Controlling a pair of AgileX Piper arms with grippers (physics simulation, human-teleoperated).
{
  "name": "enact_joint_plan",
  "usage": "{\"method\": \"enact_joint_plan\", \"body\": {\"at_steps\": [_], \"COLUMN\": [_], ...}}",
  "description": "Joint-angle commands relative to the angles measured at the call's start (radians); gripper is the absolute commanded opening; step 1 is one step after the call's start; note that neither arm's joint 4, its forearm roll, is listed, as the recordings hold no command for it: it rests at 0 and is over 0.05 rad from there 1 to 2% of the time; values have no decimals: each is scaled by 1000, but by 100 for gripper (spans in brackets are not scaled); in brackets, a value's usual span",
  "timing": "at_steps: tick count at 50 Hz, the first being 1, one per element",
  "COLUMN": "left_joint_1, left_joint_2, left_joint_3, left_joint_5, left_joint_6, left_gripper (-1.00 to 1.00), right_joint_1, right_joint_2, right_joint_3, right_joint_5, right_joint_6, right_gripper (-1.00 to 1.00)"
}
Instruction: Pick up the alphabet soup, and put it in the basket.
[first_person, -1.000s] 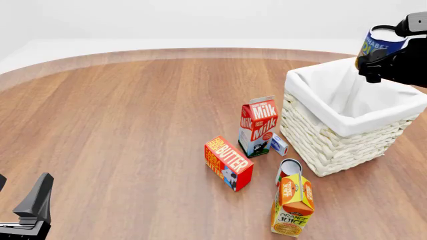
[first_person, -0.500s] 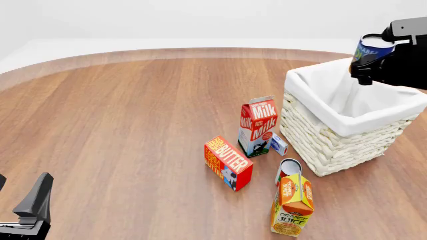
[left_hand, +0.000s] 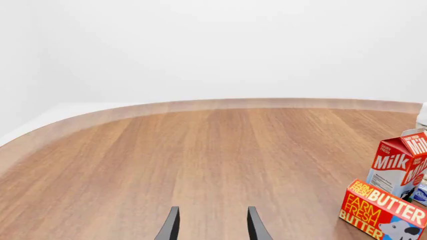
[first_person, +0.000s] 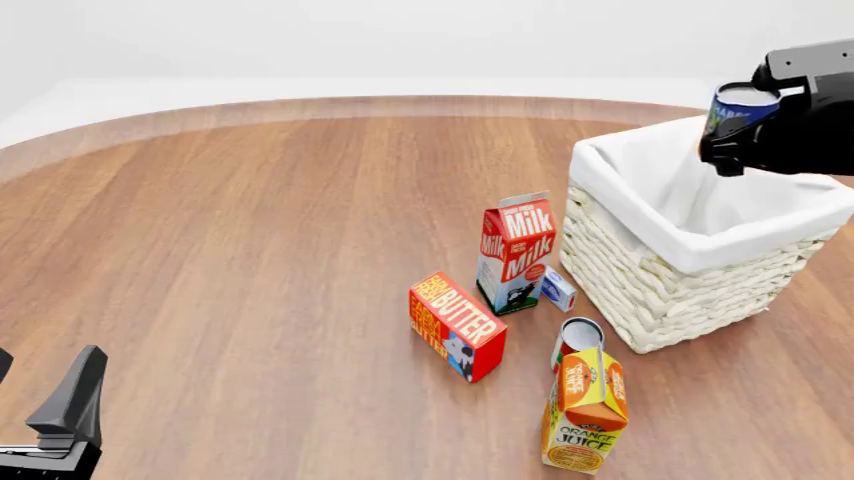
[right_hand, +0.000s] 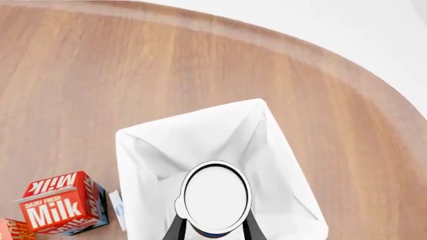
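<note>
My right gripper (first_person: 733, 128) pinches the alphabet soup (first_person: 742, 103) over the basket (first_person: 667, 290). Left gripper (left_hand: 212, 226) spread. Cartons read "Milk" (first_person: 515, 250), "Farm Fresh Butter" (first_person: 455, 325), "Orange Juice" (first_person: 585, 408).

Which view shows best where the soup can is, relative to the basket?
The right wrist view: it looks straight down on the can, held by the right gripper over the basket's open inside. The front view shows the can half hidden by the gripper. The left wrist view lacks it.
</note>
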Motion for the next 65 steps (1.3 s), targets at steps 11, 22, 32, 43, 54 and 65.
{"method": "enact_joint_plan", "body": {"at_steps": [11, 22, 32, 43, 54, 65], "left_joint_1": [0, 0, 0, 0, 0, 0], "left_joint_2": [0, 0, 0, 0, 0, 0], "left_joint_3": [0, 0, 0, 0, 0, 0], "left_joint_5": [0, 0, 0, 0, 0, 0], "left_joint_6": [0, 0, 0, 0, 0, 0], "left_gripper": [100, 100, 100, 100, 100, 100], "right_joint_1": [-22, -24, -25, -16, -17, -11], "right_joint_2": [50, 79, 106, 147, 185, 221], "right_joint_3": [-32, -61, -90, -121, -141, -171], "right_joint_5": [26, 52, 76, 96, 111, 128], "right_joint_6": [-30, -52, -66, -83, -97, -109], "right_gripper": [-100, -100, -100, -100, -100, -100]}}
